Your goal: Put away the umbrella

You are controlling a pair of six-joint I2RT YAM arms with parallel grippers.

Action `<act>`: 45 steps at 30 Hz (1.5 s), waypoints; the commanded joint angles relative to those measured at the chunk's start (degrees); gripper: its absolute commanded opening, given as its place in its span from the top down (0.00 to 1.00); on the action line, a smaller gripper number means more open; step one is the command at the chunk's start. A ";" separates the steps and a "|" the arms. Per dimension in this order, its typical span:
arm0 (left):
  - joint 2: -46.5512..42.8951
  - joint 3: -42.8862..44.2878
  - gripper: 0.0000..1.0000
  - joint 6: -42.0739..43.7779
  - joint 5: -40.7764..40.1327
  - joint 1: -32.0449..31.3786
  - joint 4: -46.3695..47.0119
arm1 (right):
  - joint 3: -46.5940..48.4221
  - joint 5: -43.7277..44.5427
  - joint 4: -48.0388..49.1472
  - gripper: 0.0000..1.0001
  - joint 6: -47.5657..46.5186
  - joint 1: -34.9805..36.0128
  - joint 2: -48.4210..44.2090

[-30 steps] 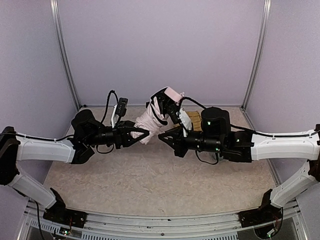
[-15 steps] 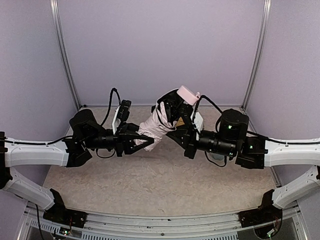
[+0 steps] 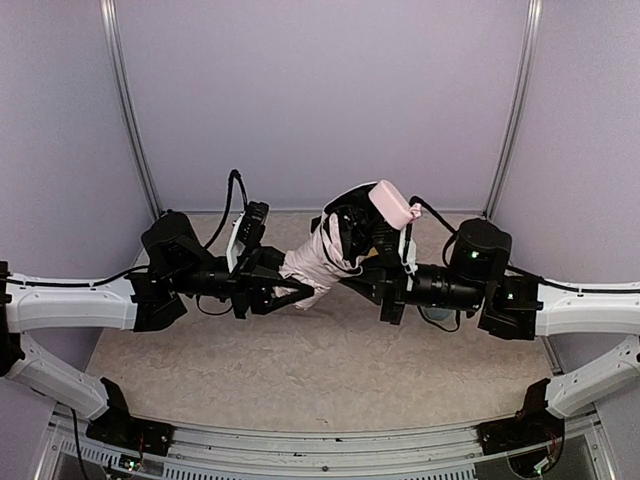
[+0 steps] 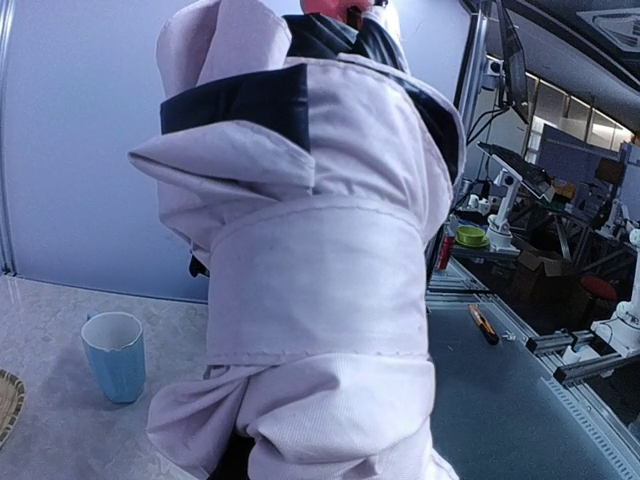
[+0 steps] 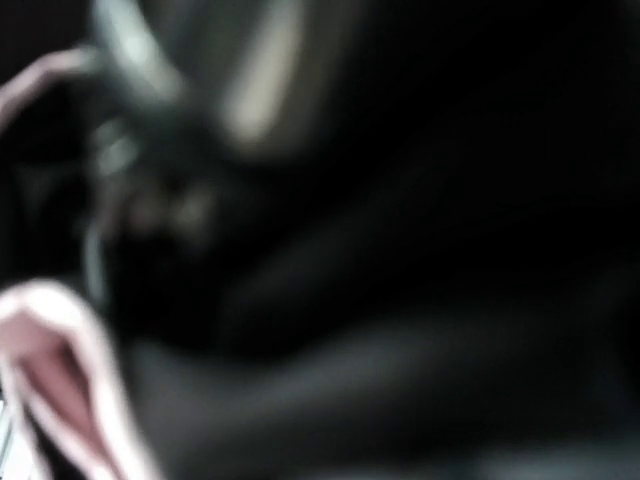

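Observation:
The umbrella (image 3: 325, 258) is a folded bundle of pale-pink fabric with black lining, held in the air between both arms. Its small pink handle (image 3: 395, 203) points up and to the right. My left gripper (image 3: 298, 290) is shut on the lower left end of the fabric. My right gripper (image 3: 355, 278) is shut on the black-lined part below the handle. In the left wrist view the pink fabric (image 4: 320, 300) fills the middle of the frame and hides the fingers. The right wrist view is dark and blurred, with black lining close up and a pink edge (image 5: 50, 380) at the lower left.
A light-blue cup (image 4: 113, 355) stands on the table, with the rim of a woven yellow tray (image 4: 5, 400) beside it. Metal frame posts (image 3: 128, 110) stand at the back corners. The speckled tabletop (image 3: 300, 370) lies below the arms.
Both arms have raised the umbrella and carried it a little to the right. The handle is further right, and the right arm has drawn back to the right.

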 commanded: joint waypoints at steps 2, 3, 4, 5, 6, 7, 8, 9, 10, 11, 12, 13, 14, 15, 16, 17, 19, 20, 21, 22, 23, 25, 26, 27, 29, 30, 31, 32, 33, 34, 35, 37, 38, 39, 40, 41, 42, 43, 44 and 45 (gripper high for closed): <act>4.03 4.44 1.00 3.89 5.68 -4.43 -2.19 | -1.07 -4.33 2.93 1.00 -1.34 0.28 -1.16; 4.76 3.66 1.00 3.34 5.41 -4.89 -1.65 | -1.04 -4.23 3.79 1.00 -0.91 0.27 -1.37; 5.46 2.89 1.00 2.60 4.89 -5.14 -0.88 | -1.12 -4.11 4.81 1.00 -0.39 0.27 -1.68; 6.09 2.14 1.00 1.94 4.46 -5.11 0.01 | -1.46 -3.76 6.08 0.99 0.31 0.27 -1.95; 6.83 1.39 1.00 1.71 3.70 -4.96 0.79 | -2.25 -3.27 8.12 0.98 1.86 0.27 -2.21; 7.43 0.84 1.00 1.73 2.73 -4.78 1.35 | -3.35 -2.87 12.36 0.97 3.30 0.28 -2.40; 8.03 0.64 1.00 1.71 1.99 -4.61 1.57 | -4.93 -2.68 15.70 0.94 4.69 0.38 -2.47; 8.65 0.64 1.00 1.73 1.50 -4.55 1.56 | -6.28 -2.86 19.14 0.93 6.07 0.42 -2.51; 9.12 0.88 1.00 1.81 1.12 -4.61 1.60 | -7.62 -3.23 22.21 0.92 7.28 0.45 -2.38; 9.45 1.12 1.00 1.88 0.77 -4.71 1.83 | -8.55 -3.64 24.66 0.90 8.63 0.54 -2.32; 9.68 1.34 1.00 1.80 0.51 -4.84 2.18 | -9.37 -4.13 27.05 0.88 9.79 0.54 -2.19; 9.93 1.54 1.00 1.65 0.14 -4.89 2.67 | -10.02 -4.97 29.00 0.86 11.22 0.53 -2.03; 10.17 1.72 1.00 1.37 -0.20 -4.97 3.39 | -10.61 -6.01 30.53 0.84 12.30 0.65 -1.96; 10.58 1.82 1.00 0.78 -0.41 -4.98 4.42 | -10.85 -6.53 32.06 0.81 13.29 0.62 -1.95; 11.05 1.97 1.00 0.17 -0.42 -5.05 5.30 | -11.23 -6.50 33.48 0.78 14.42 0.70 -1.83; 11.64 2.25 1.00 0.00 -0.33 -5.11 5.55 | -11.62 -6.27 35.20 0.76 15.45 0.77 -1.72; 12.65 2.71 1.00 0.09 0.24 -5.31 5.28 | -11.91 -5.30 37.07 0.70 16.61 0.71 -1.57; 13.01 2.55 1.00 0.09 0.27 -5.43 5.31 | -11.90 -4.24 37.25 0.69 17.02 0.71 -1.70; 13.18 2.40 1.00 0.06 0.10 -5.55 5.44 | -12.04 -3.25 37.54 0.68 17.21 0.75 -1.89; 13.30 2.23 1.00 0.02 0.02 -5.60 5.70 | -12.17 -2.36 38.02 0.66 17.43 0.73 -2.07; 13.39 2.08 1.00 -0.15 -0.13 -5.75 6.00 | -12.33 -1.16 38.51 0.65 17.85 0.71 -2.24; 13.48 2.07 1.00 -0.12 -0.30 -5.88 6.26 | -12.61 0.38 39.67 0.62 18.55 0.71 -2.48; 13.50 2.15 1.00 -0.13 -0.14 -6.01 6.35 | -12.47 1.14 39.72 0.60 18.85 0.71 -2.42; 13.50 2.23 1.00 -0.05 -0.07 -6.06 6.29 | -12.16 1.61 39.38 0.59 19.16 0.66 -2.32; 13.59 2.50 1.00 0.40 0.41 -6.19 5.71 | -11.53 2.33 38.53 0.56 19.37 0.71 -2.19; 13.53 2.45 1.00 0.79 0.57 -6.21 5.38 | -11.25 2.82 37.84 0.55 19.54 0.63 -2.26; 13.40 2.38 1.00 1.24 0.61 -6.36 4.89 | -10.73 3.37 36.67 0.55 19.55 0.62 -2.34; 13.17 2.25 1.00 2.02 0.48 -6.45 4.17 | -9.91 3.68 34.64 0.55 19.20 0.64 -2.50; 12.85 2.06 1.00 2.89 0.11 -6.62 3.35 | -8.96 3.84 32.20 0.55 18.72 0.62 -2.73; 12.43 1.88 1.00 4.36 -0.56 -6.76 1.95 | -7.79 3.80 29.52 0.55 17.84 0.62 -2.86; 11.79 1.85 1.00 6.19 -1.73 -7.04 0.07 | -6.51 3.97 26.18 0.54 17.16 0.62 -2.96; 10.10 2.39 1.00 11.31 -6.27 -8.15 -6.01 | -3.57 5.98 19.38 0.54 16.37 0.65 -2.94; 9.08 2.89 1.00 14.37 -9.82 -8.98 -9.51 | -2.32 7.91 15.97 0.54 16.62 0.63 -2.92; 8.02 3.24 1.00 17.61 -14.13 -10.68 -12.75 | -1.38 10.43 13.50 0.54 17.19 0.62 -2.88; 6.79 3.21 1.00 20.45 -18.24 -12.21 -15.03 | -1.03 12.25 11.99 0.54 17.61 0.62 -2.98; 5.74 3.05 1.00 23.93 -22.11 -13.44 -16.71 | -1.09 13.28 11.41 0.53 17.74 0.56 -3.24; 4.82 2.73 1.00 25.98 -25.07 -14.41 -18.17 | -1.50 13.42 11.50 0.52 17.72 0.57 -3.52; 3.64 2.21 1.00 26.89 -27.22 -14.84 -18.60 | -1.94 13.00 11.57 0.52 17.61 0.51 -3.97; 2.80 1.63 1.00 27.25 -28.44 -14.78 -18.60 | -2.28 11.82 11.83 0.51 17.40 0.43 -4.42; 1.99 0.80 1.00 27.37 -29.44 -14.64 -18.34 | -2.59 10.54 12.08 0.51 17.08 0.29 -4.81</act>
